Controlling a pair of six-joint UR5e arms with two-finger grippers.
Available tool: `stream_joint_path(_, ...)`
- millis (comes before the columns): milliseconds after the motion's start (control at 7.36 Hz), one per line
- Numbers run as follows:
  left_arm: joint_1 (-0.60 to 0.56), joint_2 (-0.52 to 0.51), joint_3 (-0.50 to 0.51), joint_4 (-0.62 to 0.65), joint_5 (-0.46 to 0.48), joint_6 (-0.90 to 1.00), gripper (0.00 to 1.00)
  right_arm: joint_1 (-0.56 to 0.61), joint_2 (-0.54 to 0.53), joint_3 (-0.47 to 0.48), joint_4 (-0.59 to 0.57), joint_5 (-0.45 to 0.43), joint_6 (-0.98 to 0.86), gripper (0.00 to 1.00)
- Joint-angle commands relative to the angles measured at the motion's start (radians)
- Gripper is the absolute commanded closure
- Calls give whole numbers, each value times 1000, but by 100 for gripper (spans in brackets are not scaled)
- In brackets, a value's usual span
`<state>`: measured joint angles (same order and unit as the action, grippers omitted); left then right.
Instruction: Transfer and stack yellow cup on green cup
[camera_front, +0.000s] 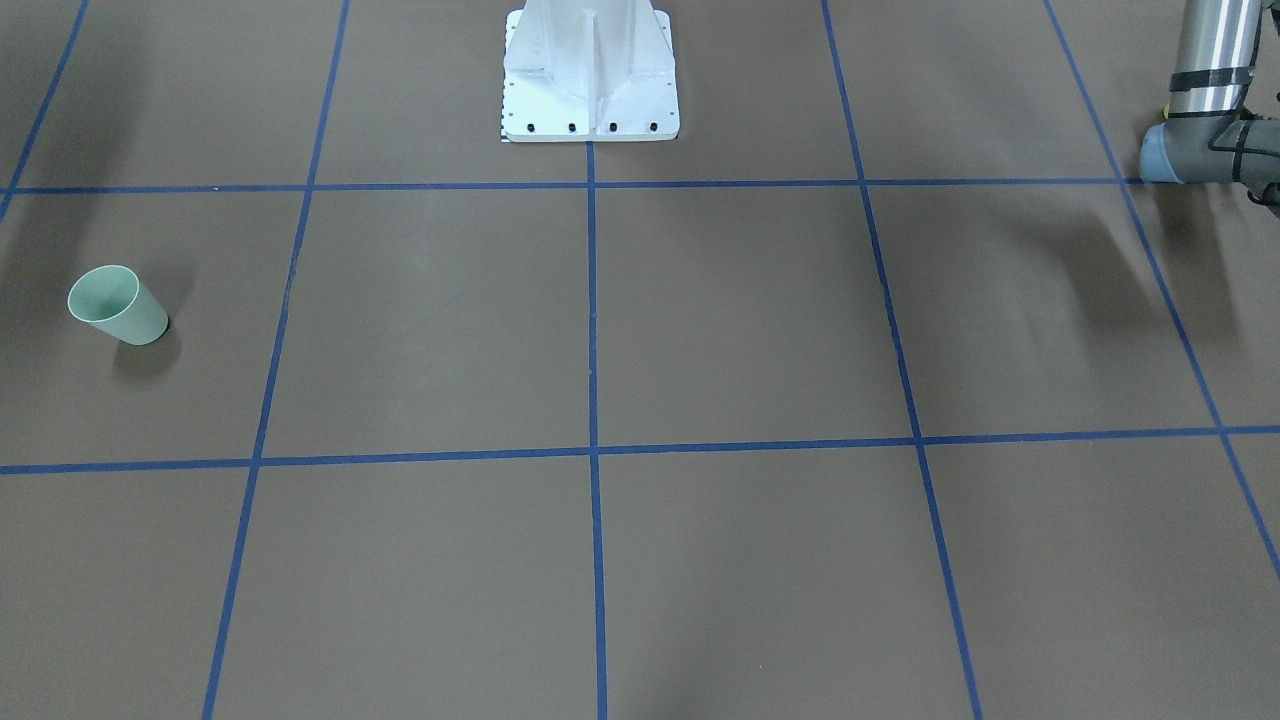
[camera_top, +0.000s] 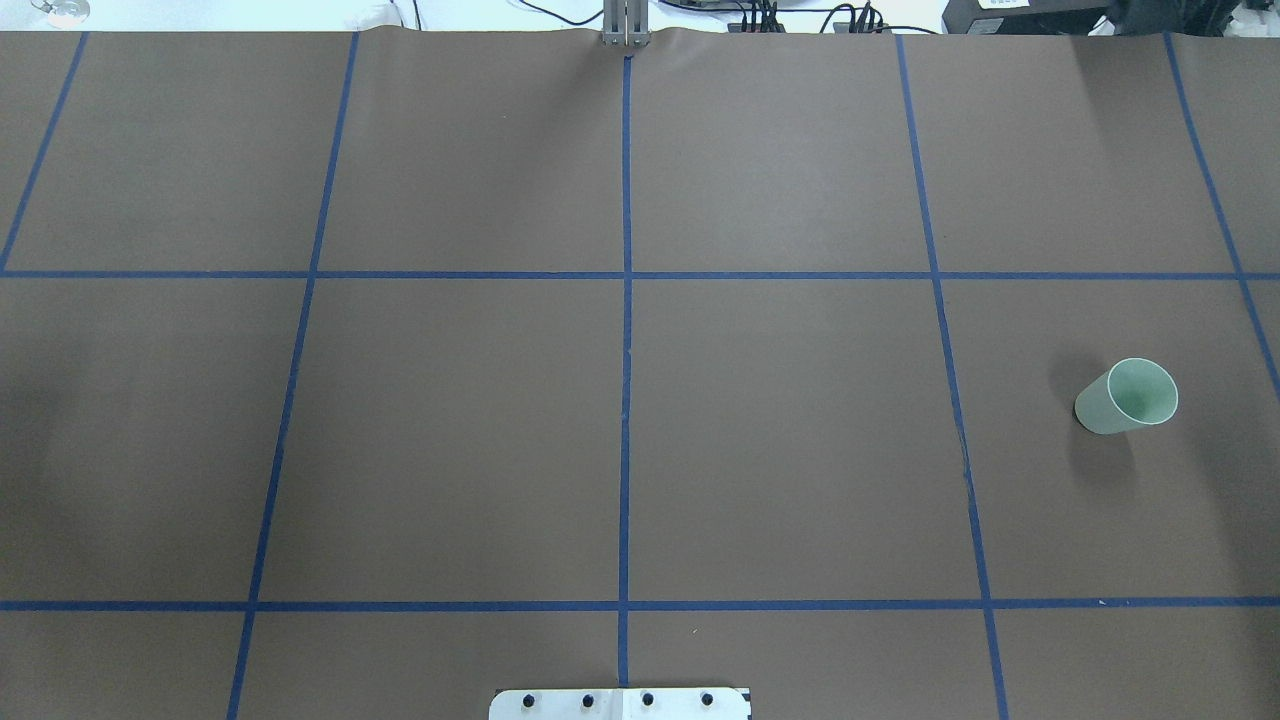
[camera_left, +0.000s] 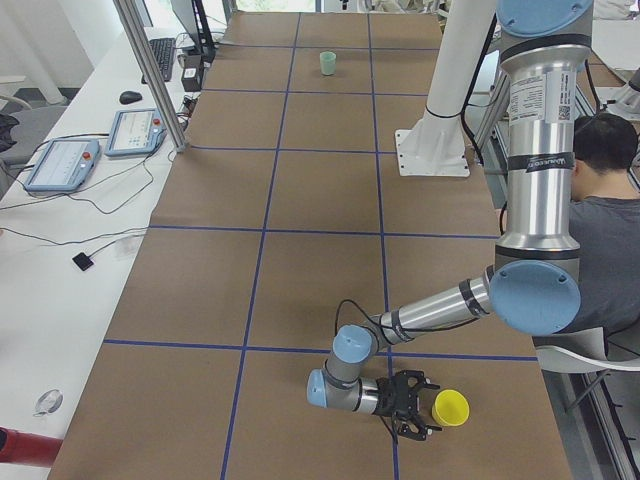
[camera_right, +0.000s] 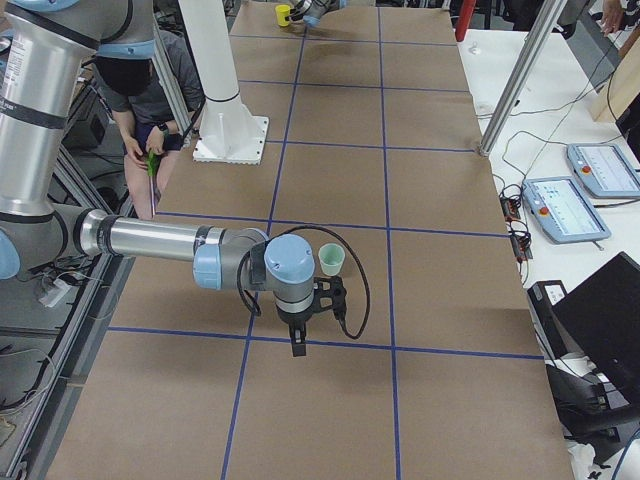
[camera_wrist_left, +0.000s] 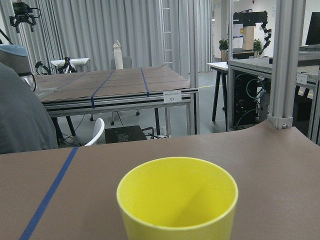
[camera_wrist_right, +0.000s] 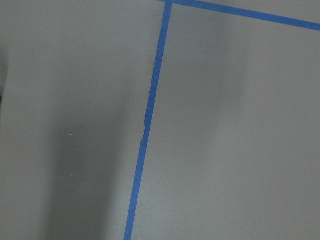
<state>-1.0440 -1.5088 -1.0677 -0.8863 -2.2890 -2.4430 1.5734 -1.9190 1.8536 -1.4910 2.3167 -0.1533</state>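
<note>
Yellow cup (camera_left: 451, 407): stands upright, rim up, on the brown surface (camera_top: 780, 450), close to the end edge on the robot's left and on the robot's side of that end. It lies outside the overhead view, and only a sliver of it shows in the front-facing view. In the left wrist view the cup fills the lower centre of the frame, its open mouth uppermost, and no fingers show.

Left claw (camera_left: 428, 408): held low over the surface, lying level and turned toward the yellow cup, just beside it. Contact with the cup cannot be confirmed. Only the side views show this claw; its jaws are apart.

Green cup (camera_top: 1126, 396): stands upright, rim up, in the middle row of the blue tape grid, in the second column from the end edge on the robot's right. The two cups are well apart, toward opposite ends of the surface.

Right claw (camera_right: 300, 335): hangs above the surface pointing downward, near the green cup on its end-edge side, and apart from it. Its wrist view shows only bare surface and tape lines. Its jaws are apart.

White robot pedestal (camera_front: 590, 75): bolted at the middle of the robot-side edge. A seated person (camera_left: 600, 200) is beside that edge.
</note>
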Motion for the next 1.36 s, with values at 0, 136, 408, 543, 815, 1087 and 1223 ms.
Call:
stream_joint_path(0,2,10,6,0,-30,-1,0,0,0,-1,0,1,0,0)
stream_joint_path(136,2,18,17,-2,-40,1,0,0,0,-1,-2,1,0,0)
stream_joint_path(408,4,39,20,-9,-43,1,0,-1,0,-1,-2,1,0,0)
stream_joint_path(543,4,48,25,-20,-50,1,0,0,0,-1,-3,3,0,0)
stream_joint_path(815,4,58,28,-36,-61,1,0,-1,0,-1,-3,1,0,0)
stream_joint_path(1087,6,61,29,-43,-72,1,0,-1,0,-2,-5,3,0,1)
stream_joint_path(1223,6,61,31,-42,-72,-1,0,0,0,-4,-5,1,0,0)
